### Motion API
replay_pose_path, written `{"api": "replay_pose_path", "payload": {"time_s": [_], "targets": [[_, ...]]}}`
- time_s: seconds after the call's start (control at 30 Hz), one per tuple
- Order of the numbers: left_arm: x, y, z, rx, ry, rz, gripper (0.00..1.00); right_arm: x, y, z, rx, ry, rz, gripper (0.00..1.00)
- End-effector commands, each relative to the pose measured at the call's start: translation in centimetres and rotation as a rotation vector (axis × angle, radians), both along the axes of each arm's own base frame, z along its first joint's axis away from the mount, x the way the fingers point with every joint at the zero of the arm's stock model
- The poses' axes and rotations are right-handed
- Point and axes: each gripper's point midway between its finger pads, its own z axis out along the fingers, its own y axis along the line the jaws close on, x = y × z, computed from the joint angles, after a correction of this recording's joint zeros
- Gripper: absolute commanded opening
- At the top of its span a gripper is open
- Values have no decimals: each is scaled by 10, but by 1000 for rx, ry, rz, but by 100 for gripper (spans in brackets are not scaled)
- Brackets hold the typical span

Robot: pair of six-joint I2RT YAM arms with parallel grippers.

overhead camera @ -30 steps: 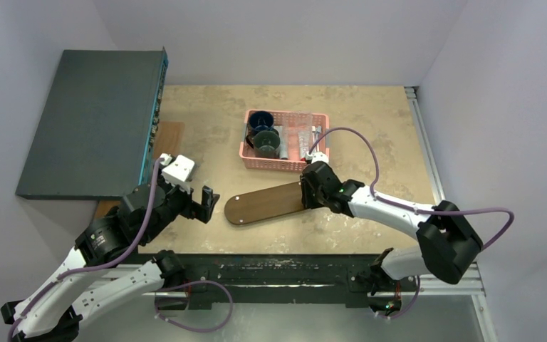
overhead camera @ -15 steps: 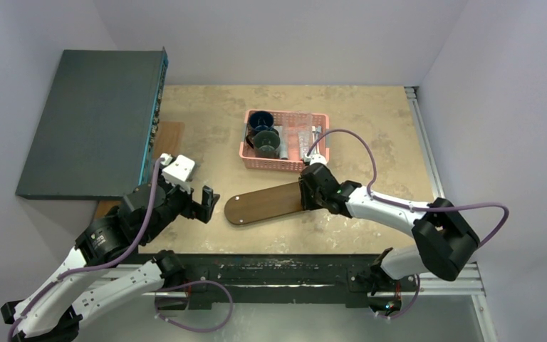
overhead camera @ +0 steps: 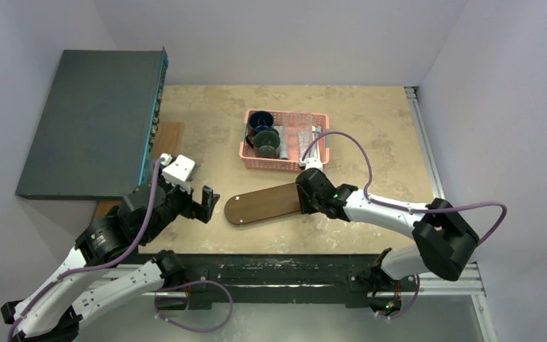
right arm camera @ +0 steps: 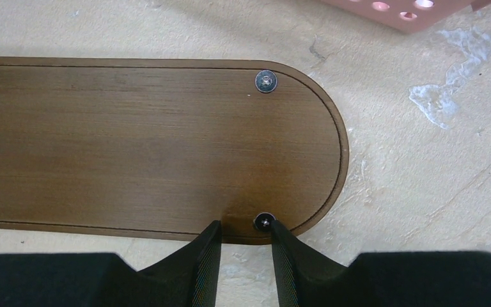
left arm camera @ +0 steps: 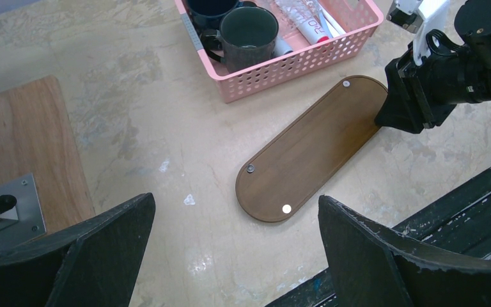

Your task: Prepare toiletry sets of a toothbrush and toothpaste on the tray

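On the mottled beige surface [overhead camera: 206, 114], a long oval dark wooden tray [overhead camera: 263, 203] lies at a slant in front of the two arms, and it is bare: no toothbrush and no toothpaste rests on it. Behind it, just apart from its right end, sits a pink lattice basket [overhead camera: 271, 165] holding two dark mugs [left arm camera: 249, 32] and, in its right half, a white toothpaste tube [left arm camera: 308, 24] with other slim pale items that are too small to name surely. As a judgement, the task is at its very start: no set is made, and every piece has yet to be lifted out of the basket and laid on the tray in pairs. The right claw [right arm camera: 243, 227] is low at the tray's right end, its arm stretched leftward across the near side of the surface. Its two dark fingers [right arm camera: 208, 256] are set narrowly apart, their tips at the tray's rim on either side of a small screw [right arm camera: 263, 221]. They stand along the rim, not above and below it, so they do not appear to clamp the board; whether they touch it cannot be told. The left claw [overhead camera: 205, 203] hovers near the tray's left end with its fingers spread wide and nothing between them, its wrist camera looking down over the tray and basket.
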Motion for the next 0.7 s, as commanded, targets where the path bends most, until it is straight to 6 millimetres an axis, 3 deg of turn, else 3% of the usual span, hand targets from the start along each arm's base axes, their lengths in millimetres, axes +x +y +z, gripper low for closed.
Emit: {"api": "replay_pose_path", "payload": {"time_s": [0.0,0.33,0.67], "targets": [[4,-1,8,-16,-30,7,99,-18,-13,-12,-64,40,1,36],[4,-1,8,-17,-32,8,99,-38,-11,-15,-66,70,-11,36],[4,-1,9,-19,-33,7,99,-72,-15,-28,-87,122,-22,36]]}}
